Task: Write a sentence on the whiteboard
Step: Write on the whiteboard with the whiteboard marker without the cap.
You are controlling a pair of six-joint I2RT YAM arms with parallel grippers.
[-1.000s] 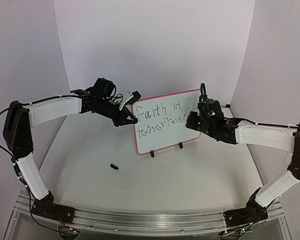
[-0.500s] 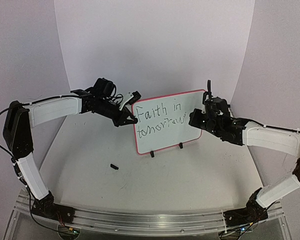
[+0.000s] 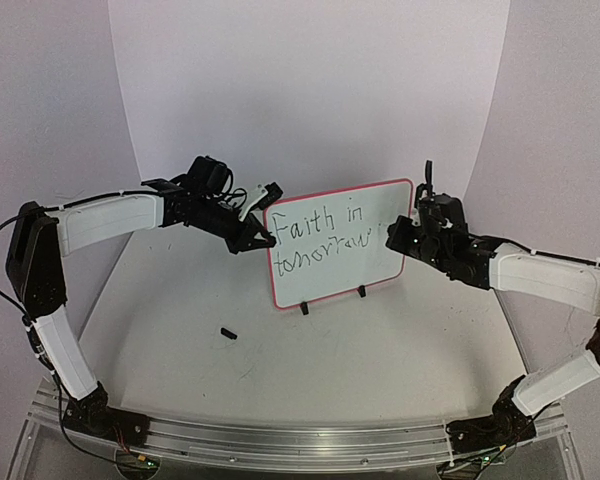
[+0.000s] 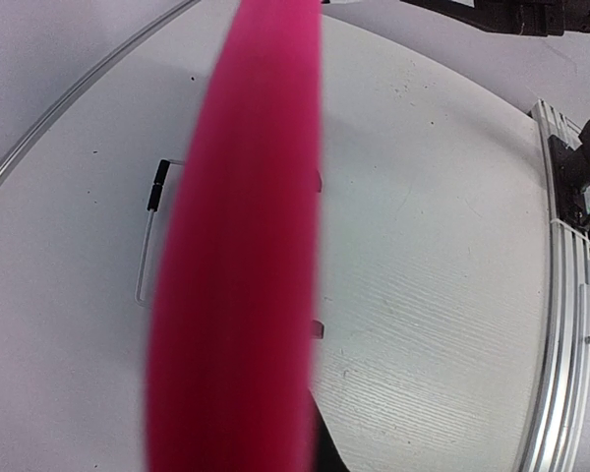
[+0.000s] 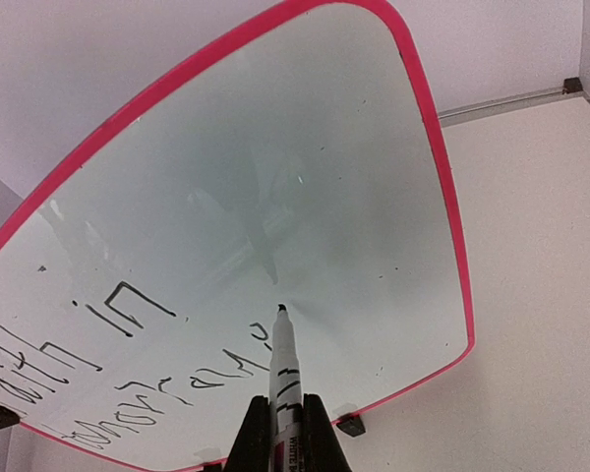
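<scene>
The whiteboard (image 3: 330,270), white with a red-pink frame, stands on two black feet at mid-table. The sentence (image 3: 315,232) shows as two lines, "Faith in" and "tomorrow'". My left gripper (image 3: 261,237) is shut on the board's left edge; in the left wrist view the blurred pink frame (image 4: 238,285) fills the middle. My right gripper (image 3: 393,236) is shut on a white marker (image 5: 284,366) at the board's right side. The marker's black tip is just off the white surface (image 5: 305,167), right of the last mark. The gripper (image 5: 281,418) shows at the bottom of the right wrist view.
A small black marker cap (image 3: 229,333) lies on the table in front of the board's left side. A curved white backdrop (image 3: 300,90) rises close behind the board. The metal rail (image 3: 300,440) with both arm bases runs along the near edge.
My right gripper has moved right and slightly up with the marker, from over the end of "tomorrow" towards the board's right edge. An apostrophe mark now shows. The left arm and board have not moved.
</scene>
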